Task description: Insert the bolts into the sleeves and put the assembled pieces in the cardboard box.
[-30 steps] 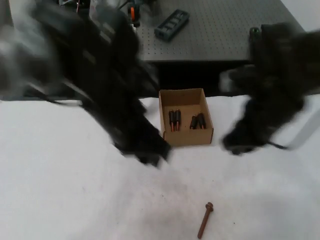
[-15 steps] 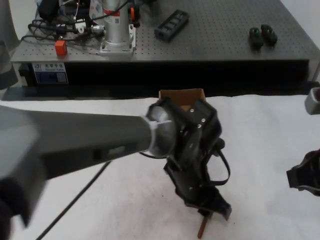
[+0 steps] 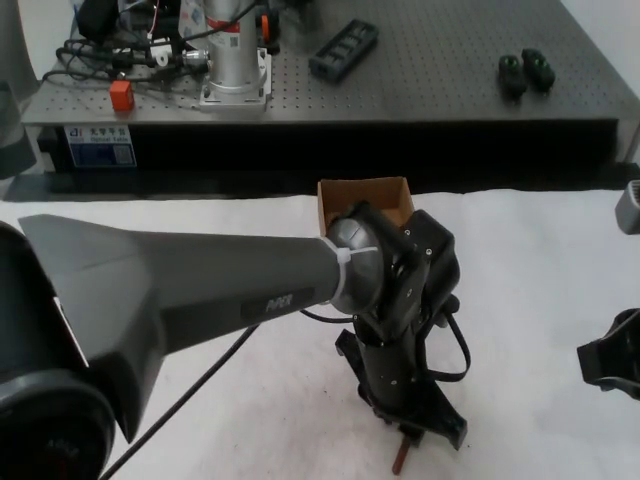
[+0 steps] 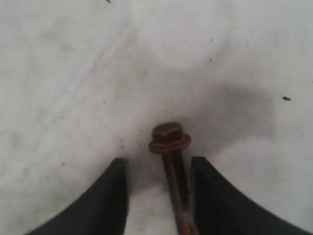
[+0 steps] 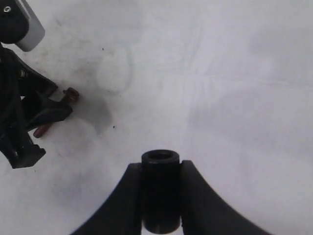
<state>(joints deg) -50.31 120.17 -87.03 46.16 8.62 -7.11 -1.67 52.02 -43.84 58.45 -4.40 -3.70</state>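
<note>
A copper-brown bolt (image 4: 170, 138) lies on the white cloth near the front edge, its tip (image 3: 399, 459) poking out under my left gripper (image 3: 414, 424). My left gripper (image 4: 157, 164) is open and low over the cloth, one black finger (image 4: 110, 198) on each side of the shaft, not touching it. My right gripper (image 5: 161, 169) is shut on a black sleeve (image 5: 161, 196), held upright with its hole showing, over the cloth to the right of the bolt (image 5: 71, 95). The cardboard box (image 3: 364, 197) stands behind the left arm, mostly hidden by it.
The left arm (image 3: 200, 290) crosses the cloth from the left. The right arm (image 3: 612, 358) sits at the right edge. Behind the cloth, a perforated metal bench (image 3: 450, 70) carries a metal post, cables, a black tray (image 3: 343, 48) and two small black parts (image 3: 524, 70).
Both arms were swinging fast a second ago. The left arm has come down over the bolt and settled slightly lower; the right arm has drawn back to the right edge.
</note>
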